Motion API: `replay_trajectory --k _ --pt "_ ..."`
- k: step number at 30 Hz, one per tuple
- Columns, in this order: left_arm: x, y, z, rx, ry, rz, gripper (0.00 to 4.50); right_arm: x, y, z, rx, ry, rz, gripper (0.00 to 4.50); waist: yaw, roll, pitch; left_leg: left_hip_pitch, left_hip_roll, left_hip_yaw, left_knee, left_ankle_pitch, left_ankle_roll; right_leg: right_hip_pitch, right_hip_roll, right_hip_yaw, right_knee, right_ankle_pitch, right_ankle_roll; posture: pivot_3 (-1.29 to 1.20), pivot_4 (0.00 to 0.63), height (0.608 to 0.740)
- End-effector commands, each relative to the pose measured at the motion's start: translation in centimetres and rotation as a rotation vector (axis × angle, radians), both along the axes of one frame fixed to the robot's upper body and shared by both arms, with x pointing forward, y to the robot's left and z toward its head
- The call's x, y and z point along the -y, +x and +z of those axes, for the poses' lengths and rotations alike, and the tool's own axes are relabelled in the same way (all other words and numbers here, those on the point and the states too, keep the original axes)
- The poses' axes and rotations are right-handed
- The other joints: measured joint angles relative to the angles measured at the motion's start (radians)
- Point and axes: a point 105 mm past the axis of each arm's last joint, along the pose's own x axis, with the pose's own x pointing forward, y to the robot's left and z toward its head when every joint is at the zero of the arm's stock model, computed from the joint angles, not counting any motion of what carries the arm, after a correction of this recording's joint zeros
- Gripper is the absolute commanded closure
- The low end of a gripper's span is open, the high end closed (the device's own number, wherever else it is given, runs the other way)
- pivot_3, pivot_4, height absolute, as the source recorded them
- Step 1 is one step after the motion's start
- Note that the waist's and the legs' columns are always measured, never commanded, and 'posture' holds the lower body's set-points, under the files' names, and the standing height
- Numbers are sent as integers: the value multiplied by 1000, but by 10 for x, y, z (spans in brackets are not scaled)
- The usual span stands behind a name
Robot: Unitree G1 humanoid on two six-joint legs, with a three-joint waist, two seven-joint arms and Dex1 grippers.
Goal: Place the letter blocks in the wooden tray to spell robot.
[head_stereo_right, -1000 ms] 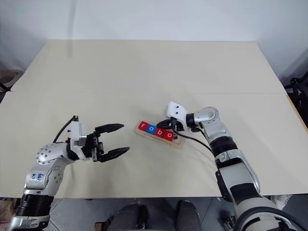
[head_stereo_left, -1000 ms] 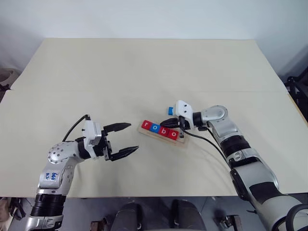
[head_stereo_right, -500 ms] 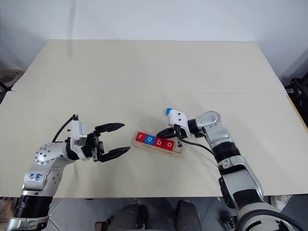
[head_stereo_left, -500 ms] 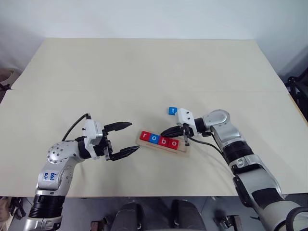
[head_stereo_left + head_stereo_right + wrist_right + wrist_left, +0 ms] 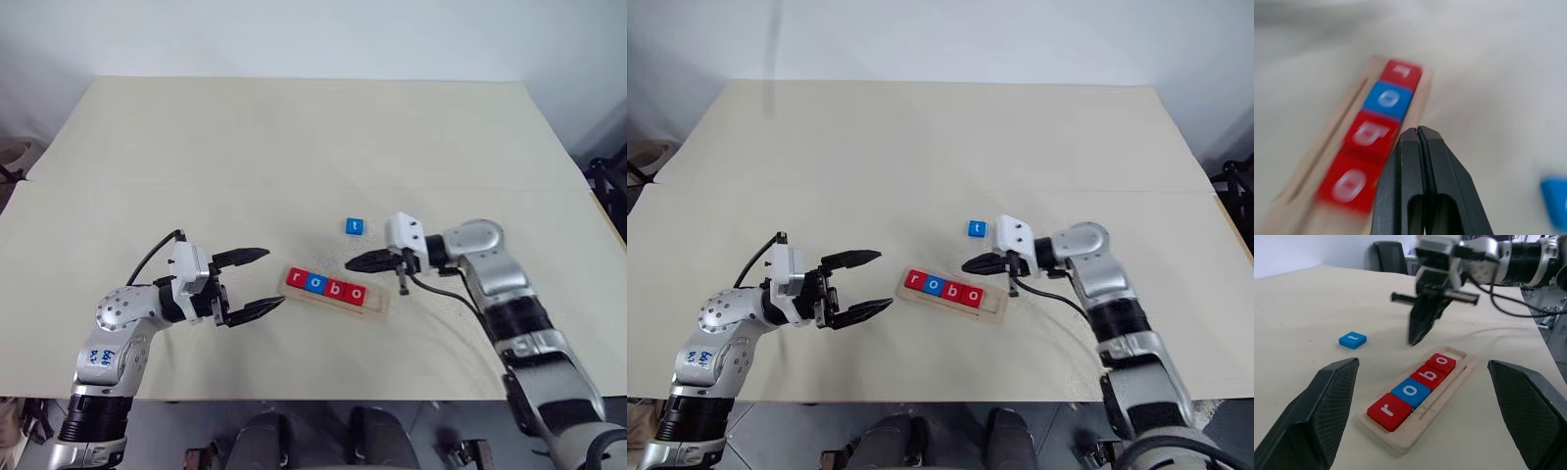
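Observation:
The wooden tray (image 5: 376, 300) lies at mid-table, slightly slanted. It holds a row of letter blocks: red r (image 5: 298, 279), blue o (image 5: 315, 284), red b (image 5: 335, 289), red o (image 5: 355, 293). The slot at its right end is bare. A blue t block (image 5: 354, 226) lies flat on the table behind the tray. My right gripper (image 5: 350, 263) is shut and empty, pointing left, with its tip just behind the tray's right half, between the tray and the t. My left gripper (image 5: 273, 278) stands open and empty just left of the tray.
The pale table (image 5: 294, 147) stretches wide behind the tray and to both sides. A seam runs across it behind the t block. Cables hang from my right wrist (image 5: 431, 284) close to the tray's right end.
The tray with its blocks slid a little toward me while my shut right gripper was at its right end. That gripper then drew back to the right, uncovering the t block. My left arm stayed still.

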Motion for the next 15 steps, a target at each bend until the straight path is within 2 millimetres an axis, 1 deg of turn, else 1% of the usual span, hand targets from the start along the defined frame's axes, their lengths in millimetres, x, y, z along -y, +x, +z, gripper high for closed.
replay_trajectory --k 1,3,6,9,12,15 --pt "1 -1 6 23 -14 -17 0 2 -26 7 -41 4 57 4472 0 0 0 0 0 0 0 0 0 0 0 0 0 0 0 0 150 740" --pt "0 -1 6 19 -15 -21 0 4 -39 1 -84 -9 62 4472 0 0 0 0 0 0 0 0 0 0 0 0 0 0 0 0 150 740" --pt "1 -2 5 11 -14 -30 0 7 -54 -9 -141 -14 51 4472 1 0 0 0 0 0 0 0 0 0 0 0 -1 0 0 0 150 740" --pt "0 -2 4 4 -12 -36 0 8 -62 -20 -174 -37 38 4472 1 0 0 0 0 0 0 0 0 0 0 0 -1 0 0 0 150 740" --pt "-1 -3 4 2 -10 -38 0 12 -61 -29 -179 -63 4 4472 2 0 0 0 0 0 0 0 0 0 0 0 -1 0 0 0 150 740" --pt "-1 -2 4 1 -7 -40 0 17 -54 -34 -172 -64 -43 4472 3 0 0 0 0 0 0 0 0 0 0 0 -1 0 0 0 150 740"
